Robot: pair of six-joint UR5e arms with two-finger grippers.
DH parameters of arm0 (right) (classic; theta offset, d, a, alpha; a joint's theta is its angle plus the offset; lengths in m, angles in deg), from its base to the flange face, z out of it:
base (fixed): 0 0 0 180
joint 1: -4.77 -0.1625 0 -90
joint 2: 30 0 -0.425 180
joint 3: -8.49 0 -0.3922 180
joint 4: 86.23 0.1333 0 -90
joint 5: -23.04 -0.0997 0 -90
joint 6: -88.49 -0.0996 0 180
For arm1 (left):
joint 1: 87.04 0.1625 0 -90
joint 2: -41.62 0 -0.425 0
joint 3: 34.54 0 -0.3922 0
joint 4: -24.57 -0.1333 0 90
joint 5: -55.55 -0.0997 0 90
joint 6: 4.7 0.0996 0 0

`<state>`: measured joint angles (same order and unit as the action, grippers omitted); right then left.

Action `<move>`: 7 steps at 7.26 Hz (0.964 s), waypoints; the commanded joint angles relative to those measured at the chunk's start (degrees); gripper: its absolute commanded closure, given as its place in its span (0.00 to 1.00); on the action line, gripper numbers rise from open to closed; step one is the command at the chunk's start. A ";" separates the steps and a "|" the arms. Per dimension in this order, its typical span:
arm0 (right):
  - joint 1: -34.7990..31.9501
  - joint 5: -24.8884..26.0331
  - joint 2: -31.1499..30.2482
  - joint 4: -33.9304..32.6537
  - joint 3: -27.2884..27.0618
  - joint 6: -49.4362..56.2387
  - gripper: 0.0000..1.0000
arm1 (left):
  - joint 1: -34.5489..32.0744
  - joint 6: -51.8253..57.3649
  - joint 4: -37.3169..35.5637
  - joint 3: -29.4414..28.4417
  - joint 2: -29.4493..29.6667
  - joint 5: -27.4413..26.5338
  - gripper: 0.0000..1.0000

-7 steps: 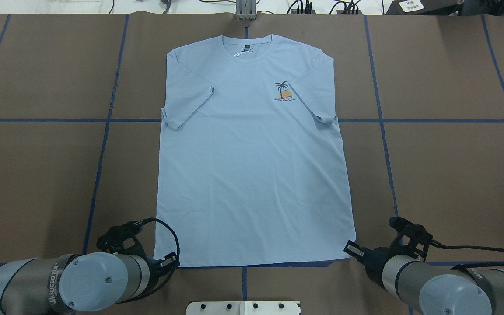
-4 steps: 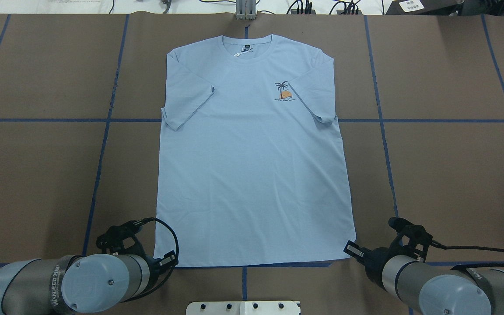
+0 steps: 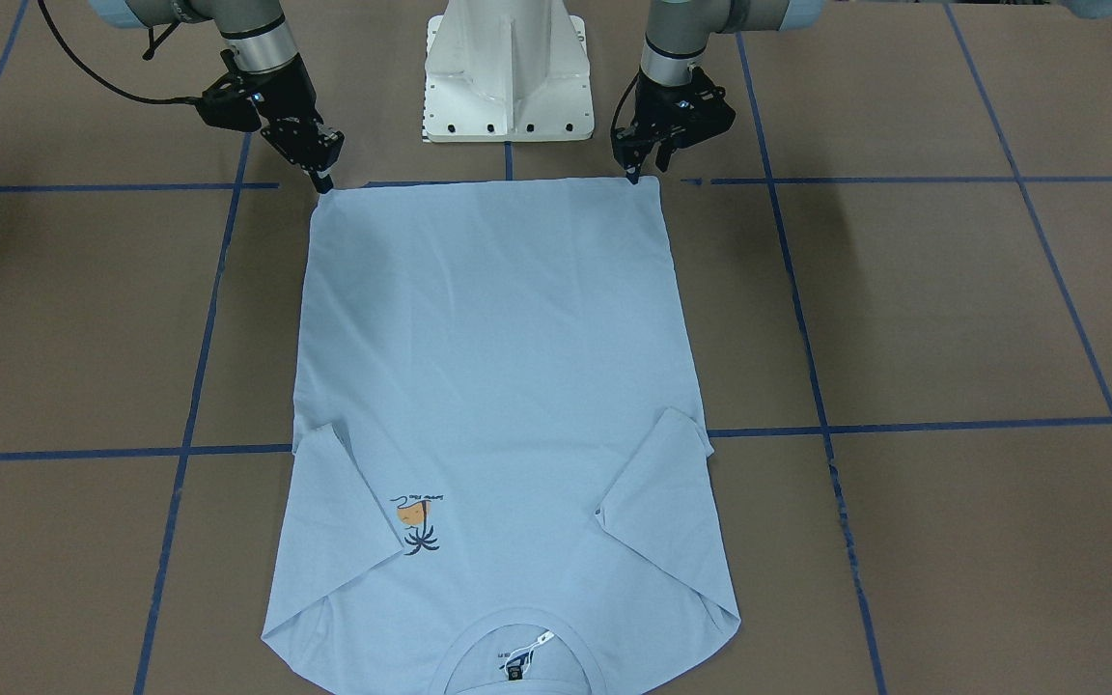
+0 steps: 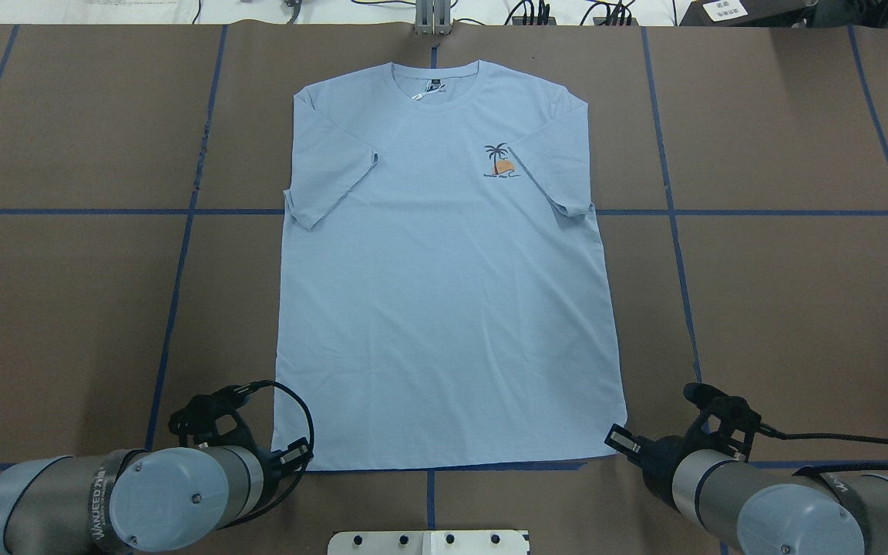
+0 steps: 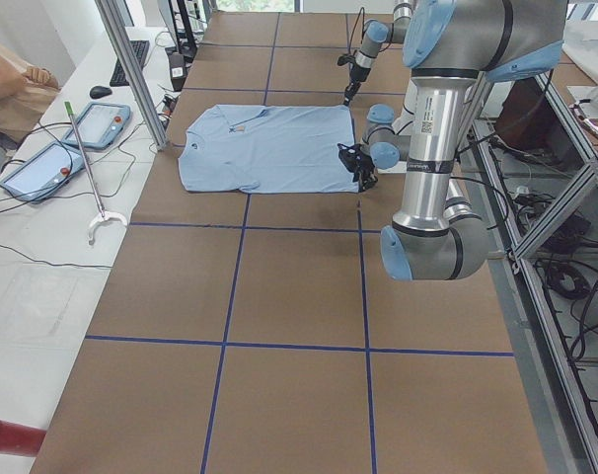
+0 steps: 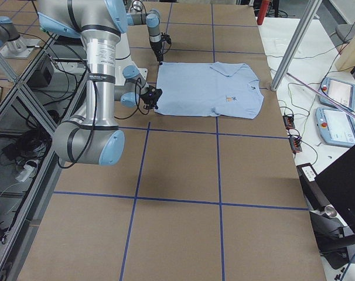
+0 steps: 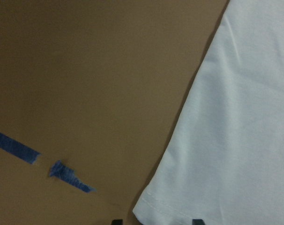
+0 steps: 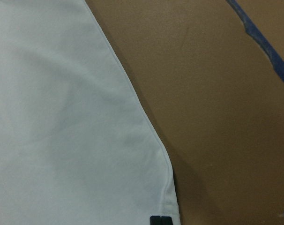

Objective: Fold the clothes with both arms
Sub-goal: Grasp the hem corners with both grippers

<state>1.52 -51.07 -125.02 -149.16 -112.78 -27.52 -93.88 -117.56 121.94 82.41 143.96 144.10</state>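
Black at both near corners. Shows left gripper [image 7: 156, 221] narrowly parted, tips astride a hem corner of T-shirt [image 4: 444, 308], touch unclear. Cannot tell for right gripper [image 3: 323, 181], tip down at the other hem corner. Lies flat on table [image 4: 783, 308], light blue, print [image 4: 499, 162] up, sleeves [image 4: 332, 166] folded inward. Runs lengthwise away from both grippers, collar [image 4: 436, 85] farthest.

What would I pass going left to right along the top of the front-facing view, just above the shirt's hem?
right gripper → white pedestal base → left gripper
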 commanded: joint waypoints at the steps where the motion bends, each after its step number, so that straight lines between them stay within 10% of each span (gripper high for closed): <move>1: 0.00 0.02 0.00 0.00 -0.01 0.00 1.00 | -0.02 0.00 0.02 -0.14 -0.03 -0.05 0.44; 5: 0.00 0.02 0.09 0.00 0.07 0.00 1.00 | 0.07 0.09 -0.06 -0.58 0.06 -0.05 0.47; 6: 0.00 0.02 0.01 0.00 0.07 0.00 1.00 | -0.02 0.09 -0.07 -0.66 0.14 0.03 0.57; 7: 0.00 0.02 -0.08 0.00 0.07 0.00 1.00 | -0.19 0.00 -0.07 -0.58 0.23 0.04 0.97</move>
<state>1.52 -51.06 -125.01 -149.16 -112.71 -27.52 -93.92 -117.48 121.88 81.81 144.10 144.11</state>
